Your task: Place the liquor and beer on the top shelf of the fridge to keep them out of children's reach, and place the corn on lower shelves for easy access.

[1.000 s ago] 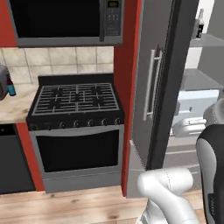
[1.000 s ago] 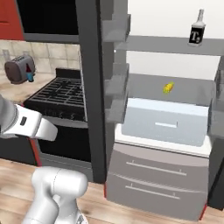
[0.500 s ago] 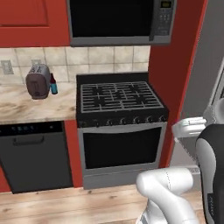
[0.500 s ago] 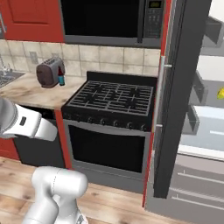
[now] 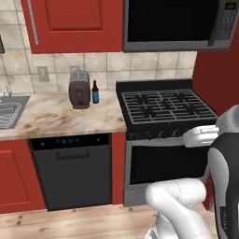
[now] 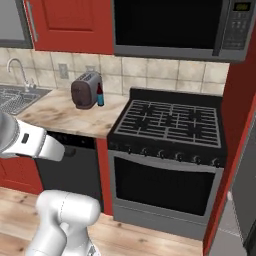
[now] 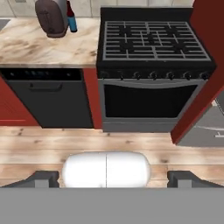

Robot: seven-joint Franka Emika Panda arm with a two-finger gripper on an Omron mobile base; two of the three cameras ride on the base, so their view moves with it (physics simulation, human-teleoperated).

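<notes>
With the gripper [image 7: 112,179] spread wide and empty, the beer [image 5: 95,92] standing on the counter [image 5: 56,116] just beside the toaster [image 5: 80,89] is best approached squarely and grasped without nudging the toaster

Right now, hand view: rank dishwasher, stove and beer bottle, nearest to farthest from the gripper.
The open gripper hangs over the wooden floor, facing the cabinets.
1. Dishwasher: ahead, to the left, low front panel. Too close to call against the stove's oven door.
2. Stove: ahead, to the right.
3. Beer bottle: far left, at the counter's back beside the toaster.
</notes>
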